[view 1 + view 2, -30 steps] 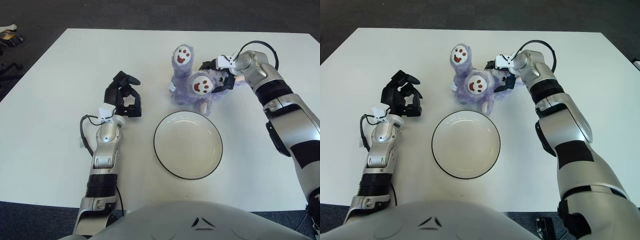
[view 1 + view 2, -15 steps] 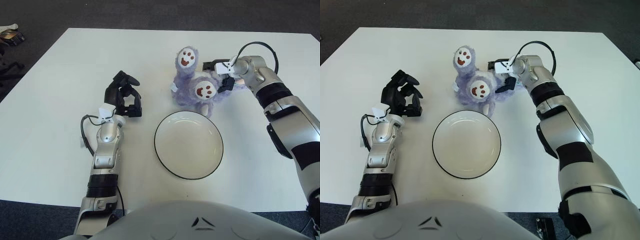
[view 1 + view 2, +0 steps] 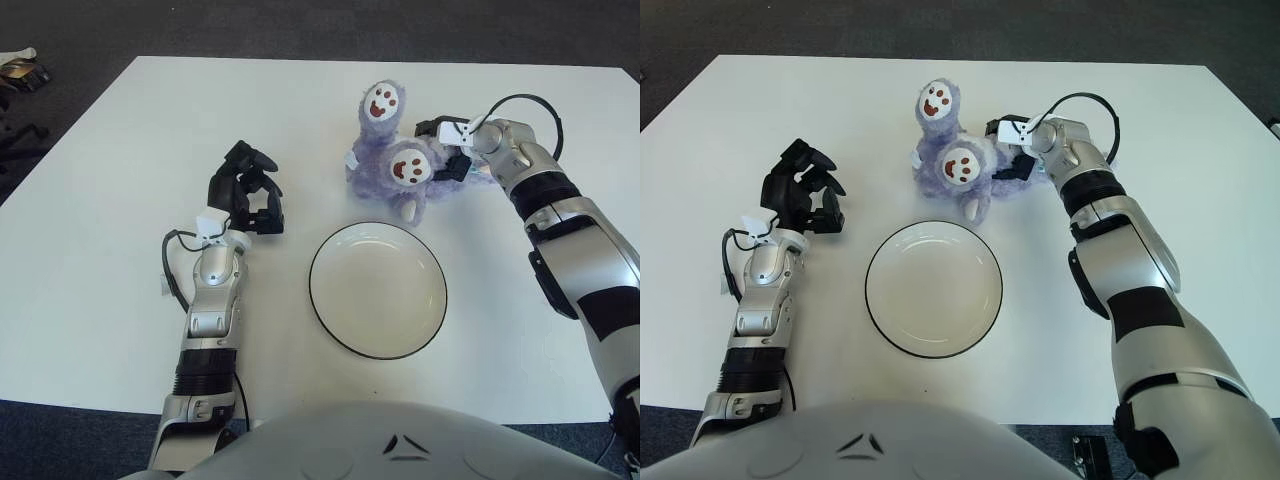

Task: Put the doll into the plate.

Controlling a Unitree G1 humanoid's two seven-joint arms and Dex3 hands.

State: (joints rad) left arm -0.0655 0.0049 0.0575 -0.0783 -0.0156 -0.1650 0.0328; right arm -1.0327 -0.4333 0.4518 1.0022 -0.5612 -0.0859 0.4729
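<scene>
Purple doll (image 3: 392,165) upper centre on white table (image 3: 100,250), right hand (image 3: 452,150) gripping its right side, empty plate (image 3: 377,290) below, left hand (image 3: 248,193) curled, idle, left of plate.

Right hand (image 3: 452,155) grips doll (image 3: 392,165) beyond plate (image 3: 330,318).

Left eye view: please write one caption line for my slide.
Right hand grips the purple doll beyond the empty plate; left hand waits aside.
</scene>
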